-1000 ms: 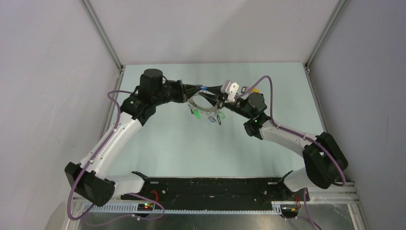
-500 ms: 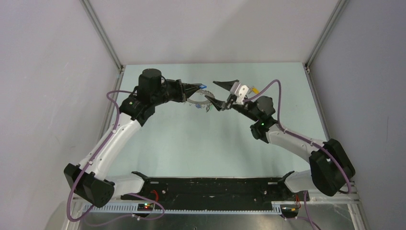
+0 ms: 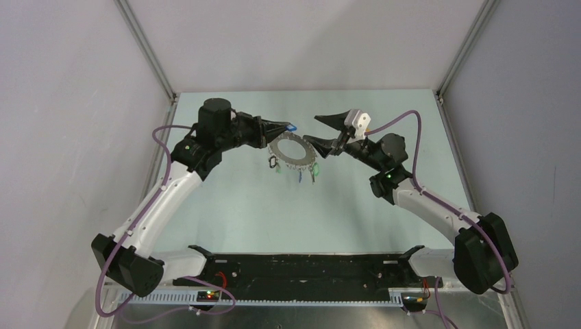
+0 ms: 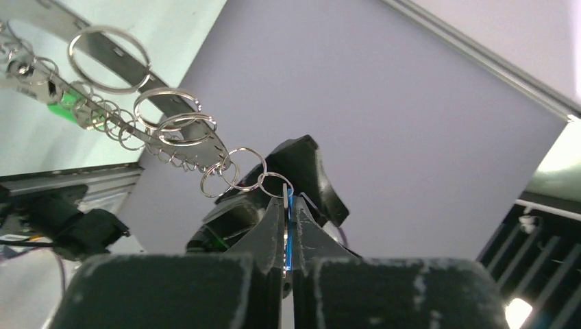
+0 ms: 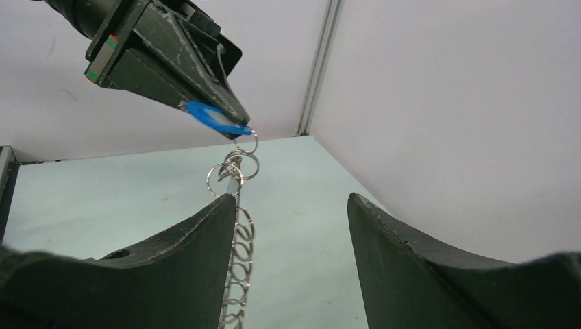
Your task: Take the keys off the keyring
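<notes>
From above, both my arms bend inward, elbows out. My left gripper (image 3: 277, 128) pinches the blue-headed key (image 3: 291, 127), and the jagged silvery keyring (image 3: 277, 147) hangs from it. Left wrist: thin wire loops (image 4: 240, 168) link key to ring. Right wrist: my right gripper (image 5: 291, 202) gapes, with the ring just beside one finger.

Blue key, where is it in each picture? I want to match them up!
Top external: the blue key is in the upper middle, pinched at the tip of the left gripper.
Left wrist: it is a thin blue sliver at bottom centre, between the closed fingers.
Right wrist: it is at upper left, at the dark gripper tip.
Shared landmark: the keyring, linked to the key.
</notes>
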You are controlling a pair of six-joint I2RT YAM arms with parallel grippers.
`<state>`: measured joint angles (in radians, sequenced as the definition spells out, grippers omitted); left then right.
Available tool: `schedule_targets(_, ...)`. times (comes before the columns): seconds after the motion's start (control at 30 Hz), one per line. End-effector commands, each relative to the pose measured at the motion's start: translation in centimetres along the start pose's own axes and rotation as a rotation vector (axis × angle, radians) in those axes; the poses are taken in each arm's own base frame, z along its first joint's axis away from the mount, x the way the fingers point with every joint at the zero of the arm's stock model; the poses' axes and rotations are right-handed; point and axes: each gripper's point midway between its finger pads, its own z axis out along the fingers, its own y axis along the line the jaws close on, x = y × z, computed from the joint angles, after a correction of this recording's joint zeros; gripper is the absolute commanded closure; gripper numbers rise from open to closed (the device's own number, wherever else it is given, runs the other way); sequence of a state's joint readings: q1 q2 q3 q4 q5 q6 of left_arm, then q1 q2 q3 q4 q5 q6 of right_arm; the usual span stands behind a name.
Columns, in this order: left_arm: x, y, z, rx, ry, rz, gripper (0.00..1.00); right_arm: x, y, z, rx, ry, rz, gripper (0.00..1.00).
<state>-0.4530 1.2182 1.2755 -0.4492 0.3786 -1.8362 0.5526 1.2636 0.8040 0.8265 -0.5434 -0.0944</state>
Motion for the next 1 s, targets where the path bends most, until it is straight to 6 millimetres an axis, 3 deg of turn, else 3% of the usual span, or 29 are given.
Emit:
schedule_targets(0.0,1.0,0.0,-1.3,-0.003,0.032,0.140,1.00,-1.3,0.2,-0.8,-0.014,-0.002,0.019,0.35)
schedule_targets(0.23,0.3,2.9,-2.1,-0.091,0.004,0.203,1.00,-1.3,0.5,-1.2,-0.047,0.006,0.028,0.37)
schedule_targets(0.37,0.2,3.4,-2.3,-0.098,-0.004,0.196,1.00,-0.9,1.4,-1.3,-0.099,0.013,0.032,0.42)
schedule_targets(0.57,-0.2,2.0,-2.8,-0.057,-0.061,0.159,1.00,-1.4,1.9,-1.4,-0.078,-0.014,0.139,0.47)
schedule_targets(0.77,-0.4,0.3,-3.0,-0.022,-0.095,0.086,1.00,-1.2,5.0,-1.2,-0.060,0.013,0.068,0.48)
schedule_targets(0.97,-0.5,-1.1,-3.0,0.006,-0.116,0.038,1.00,-0.7,8.3,-1.0,-0.125,-0.027,0.016,0.55)
